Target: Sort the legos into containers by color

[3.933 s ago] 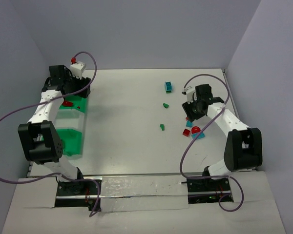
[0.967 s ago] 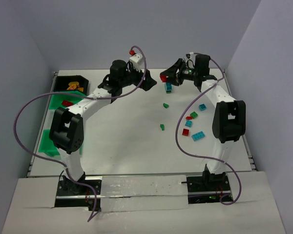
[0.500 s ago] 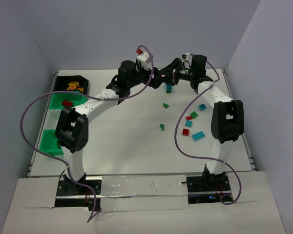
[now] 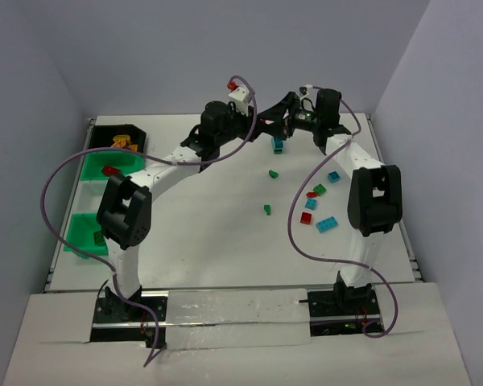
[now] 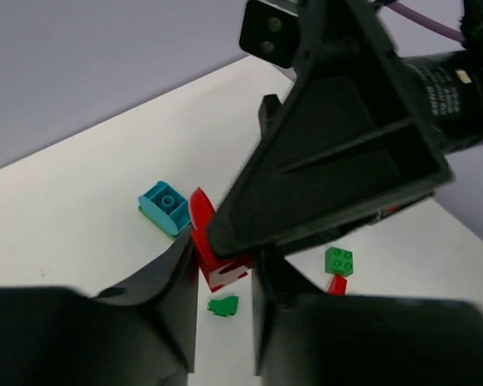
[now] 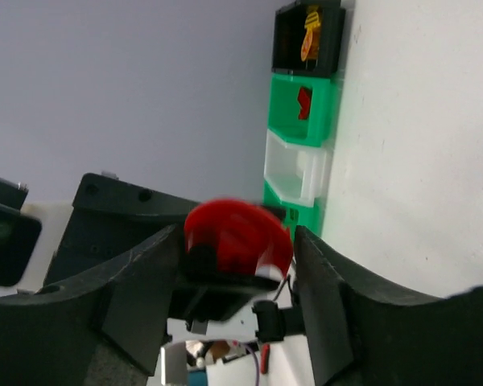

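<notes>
High over the back of the table my two grippers meet tip to tip. A red lego (image 5: 219,259) sits between the fingers of my left gripper (image 5: 225,257), which is shut on it. In the right wrist view the same red lego (image 6: 237,233) lies between the spread fingers of my right gripper (image 6: 237,241), which is open, with thin gaps on both sides. From the top view the left gripper (image 4: 263,126) and right gripper (image 4: 274,122) overlap and hide the brick. The containers stand along the left edge: a black bin (image 4: 105,138), a green bin (image 4: 92,165) holding a red brick (image 4: 110,170), and another green bin (image 4: 79,229).
Loose legos lie on the right half of the table: a teal one (image 4: 278,145) below the grippers, two green ones (image 4: 273,173) (image 4: 267,210), and a cluster of teal (image 4: 327,225), red (image 4: 306,219) and green (image 4: 319,190) bricks beside the right arm. A purple cable loops off each arm.
</notes>
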Controlling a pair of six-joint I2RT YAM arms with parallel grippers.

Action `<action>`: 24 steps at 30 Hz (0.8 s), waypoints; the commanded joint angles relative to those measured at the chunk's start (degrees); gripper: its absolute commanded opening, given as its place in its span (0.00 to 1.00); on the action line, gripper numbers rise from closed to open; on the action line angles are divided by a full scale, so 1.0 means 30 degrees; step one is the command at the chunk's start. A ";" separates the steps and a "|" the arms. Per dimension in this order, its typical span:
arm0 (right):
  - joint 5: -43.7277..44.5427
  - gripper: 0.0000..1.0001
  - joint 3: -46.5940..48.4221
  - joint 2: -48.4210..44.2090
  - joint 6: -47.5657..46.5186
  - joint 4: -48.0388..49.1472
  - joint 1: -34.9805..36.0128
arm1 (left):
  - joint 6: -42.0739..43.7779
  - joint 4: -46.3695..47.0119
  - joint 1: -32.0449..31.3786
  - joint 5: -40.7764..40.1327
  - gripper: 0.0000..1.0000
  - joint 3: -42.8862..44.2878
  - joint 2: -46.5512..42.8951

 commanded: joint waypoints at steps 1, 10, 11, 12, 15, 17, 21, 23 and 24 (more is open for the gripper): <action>-0.0816 0.76 0.0363 -0.0181 -0.0150 0.0332 0.0091 | -0.0068 0.0510 0.0406 -0.0864 0.08 0.0109 -0.0661; 0.2363 1.00 0.2961 -0.0660 -0.9569 -0.8159 -0.1497 | -0.0378 -0.2865 0.4145 0.1856 0.00 -0.4618 -0.6446; 0.3215 1.00 0.3414 -0.1124 -1.2149 -0.9973 -0.1749 | 0.0285 -0.4690 0.5476 0.2681 0.00 -0.5350 -0.7907; 0.3648 1.00 0.3657 -0.1607 -1.3423 -1.1612 -0.1805 | 0.1488 -0.7153 0.6818 0.3141 0.00 -0.5569 -0.9064; 0.5088 1.00 0.3073 -0.2602 -1.7399 -1.3823 -0.1882 | 0.4446 -1.1132 0.9378 0.5505 0.00 -0.5884 -1.0487; 0.5936 1.00 0.2071 -0.3536 -1.9476 -1.4659 -0.1954 | 0.6092 -1.3854 1.1362 0.5802 0.00 -0.5602 -1.0923; 0.6583 1.00 0.0628 -0.4649 -2.2686 -1.5898 -0.1954 | 0.8170 -1.9279 1.4889 0.4519 0.00 -0.3669 -0.9815; 0.6948 0.99 0.0707 -0.4623 -2.4006 -1.7458 -0.1954 | 0.8484 -2.0370 1.6270 0.4136 0.00 -0.2945 -0.8781; 0.7217 0.97 0.0670 -0.4642 -2.4907 -1.7999 -0.1954 | 0.8391 -2.0583 1.6696 0.3542 0.00 -0.2618 -0.8471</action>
